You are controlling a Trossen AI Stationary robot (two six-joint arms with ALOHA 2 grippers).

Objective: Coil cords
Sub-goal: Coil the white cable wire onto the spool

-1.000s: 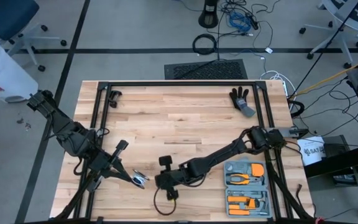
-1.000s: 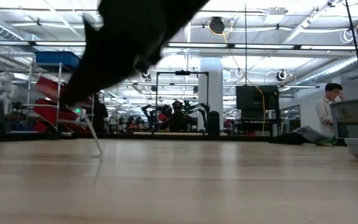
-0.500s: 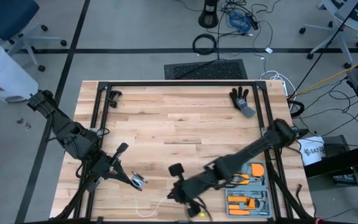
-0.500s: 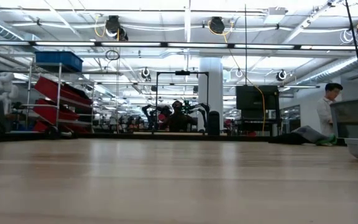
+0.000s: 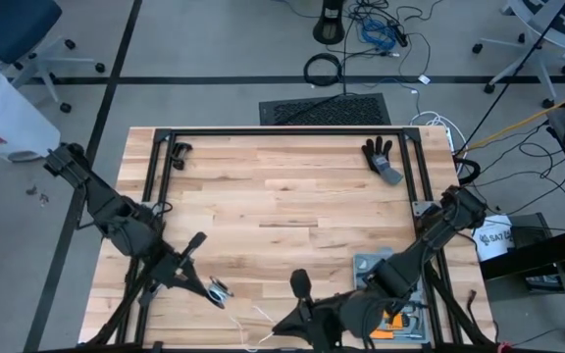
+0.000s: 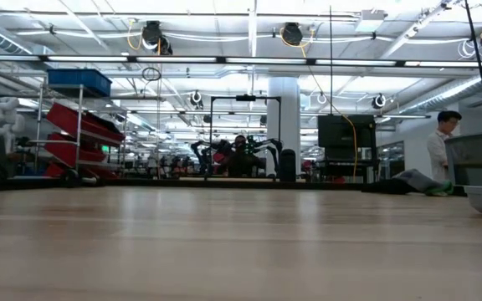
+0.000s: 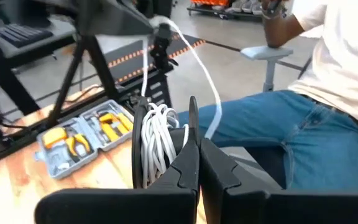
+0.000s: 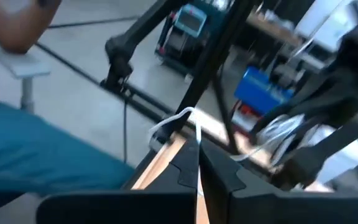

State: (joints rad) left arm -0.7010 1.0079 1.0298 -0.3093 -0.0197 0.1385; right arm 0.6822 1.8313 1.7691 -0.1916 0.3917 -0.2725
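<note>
The small black reel (image 7: 137,140), wound with white cord (image 7: 157,146), is in my left gripper (image 5: 219,289), which is shut on it above the table's near left part. From the reel the cord (image 7: 201,68) runs up and across to my right gripper (image 5: 275,331), raised over the table's near edge and shut on it. In the right wrist view the cord (image 8: 169,127) loops just past the fingertips of that gripper (image 8: 196,148), with the reel (image 8: 278,140) farther off. Neither arm shows in the low view. My left gripper pinches the reel's thin black side disc (image 7: 192,121) edge-on between its two fingers. The fingers lie nearly level and point toward the table's right. The reel is lifted clear of the table, its coils beside the fingers. My right gripper pinches the white cord (image 8: 192,127) between its two fingers, some way along from the reel. A short loop of cord sticks out past the fingertips. The cord hangs in the air between the two grippers, clear of the table.
A grey tool case with orange pliers (image 5: 400,270) lies near the right front corner, partly under my right arm. A black glove (image 5: 381,157) rests at the far right. A person in blue jeans (image 7: 291,130) sits close to the table's near edge.
My right gripper has risen off the table and swung toward the near edge and the right, rolling as it went, still shut on the cord. It has left the low view. The cord has been lifted off the tabletop and drawn out from the reel.
</note>
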